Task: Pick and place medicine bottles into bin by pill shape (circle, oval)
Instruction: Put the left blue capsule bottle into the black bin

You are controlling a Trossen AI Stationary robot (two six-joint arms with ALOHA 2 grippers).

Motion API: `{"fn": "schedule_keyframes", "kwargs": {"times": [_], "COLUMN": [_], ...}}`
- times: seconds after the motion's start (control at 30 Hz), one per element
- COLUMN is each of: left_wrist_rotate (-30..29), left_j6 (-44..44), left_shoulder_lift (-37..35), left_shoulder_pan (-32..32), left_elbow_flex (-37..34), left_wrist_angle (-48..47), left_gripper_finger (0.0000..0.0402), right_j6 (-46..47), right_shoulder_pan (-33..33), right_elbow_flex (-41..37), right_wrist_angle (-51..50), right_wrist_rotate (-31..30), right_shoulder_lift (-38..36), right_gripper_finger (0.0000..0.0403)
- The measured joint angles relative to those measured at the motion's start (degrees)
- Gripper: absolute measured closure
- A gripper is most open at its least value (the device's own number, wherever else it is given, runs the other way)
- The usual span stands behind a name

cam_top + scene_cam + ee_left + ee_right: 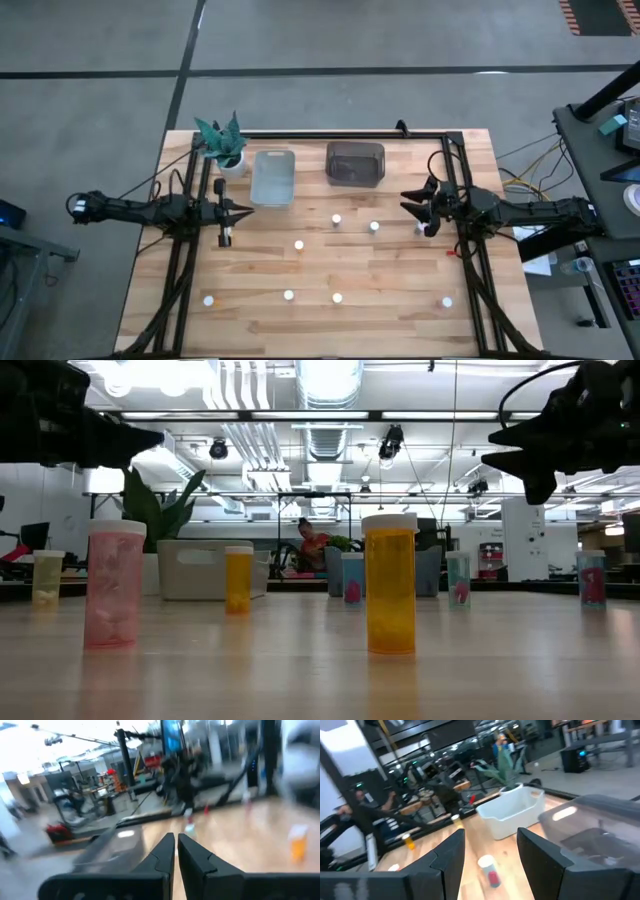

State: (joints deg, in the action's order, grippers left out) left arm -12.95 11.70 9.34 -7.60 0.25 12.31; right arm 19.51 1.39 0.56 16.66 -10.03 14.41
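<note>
Several small white-capped bottles stand upright on the wooden table, such as one [337,220], one [374,227] and one [299,245]. In the low view they show as a pink bottle [114,583] and an orange bottle [390,584] nearest. My left gripper [245,209] is shut and empty above the table's left side, near the light grey bin; its fingers show closed in the left wrist view [176,851]. My right gripper [410,200] is open and empty above the table's right side; a bottle [490,869] stands ahead of its fingers.
A light grey bin [273,176] and a dark bin [355,163] stand at the far middle of the table. A potted plant [226,145] stands at the far left. Black frame rails [180,260] run along both sides. A person [312,545] sits in the room behind.
</note>
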Motion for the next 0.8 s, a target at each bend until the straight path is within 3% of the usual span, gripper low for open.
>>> {"fn": "schedule_keyframes", "kwargs": {"times": [0.13,0.23,0.33,0.57,0.8], "left_wrist_rotate": [0.2,-0.4,-0.5,-1.3,-8.7], "left_j6": [-25.6,-33.3,-33.4,-29.5,-18.2], "left_shoulder_lift": [0.0,-0.1,-0.1,0.9,4.8], "left_shoulder_pan": [0.0,0.0,0.0,0.0,0.0], "left_elbow_flex": [0.0,0.0,0.0,0.0,0.4], "left_wrist_angle": [7.5,10.7,13.7,20.6,33.9], "left_gripper_finger": [0.0395,0.0395,0.0395,0.0395,0.0395], "right_j6": [0.0,-0.4,-2.4,0.8,-0.3], "right_shoulder_pan": [0.0,0.0,0.0,0.0,0.5], "right_elbow_flex": [0.0,0.0,0.0,0.0,1.6], "right_wrist_angle": [0.8,0.7,0.8,1.4,3.4], "right_wrist_rotate": [-0.7,-0.7,-1.2,-12.3,-14.6], "right_shoulder_lift": [0.0,0.0,0.0,0.0,0.4], "right_gripper_finger": [0.0232,0.0232,0.0232,0.0232,0.0232]}}
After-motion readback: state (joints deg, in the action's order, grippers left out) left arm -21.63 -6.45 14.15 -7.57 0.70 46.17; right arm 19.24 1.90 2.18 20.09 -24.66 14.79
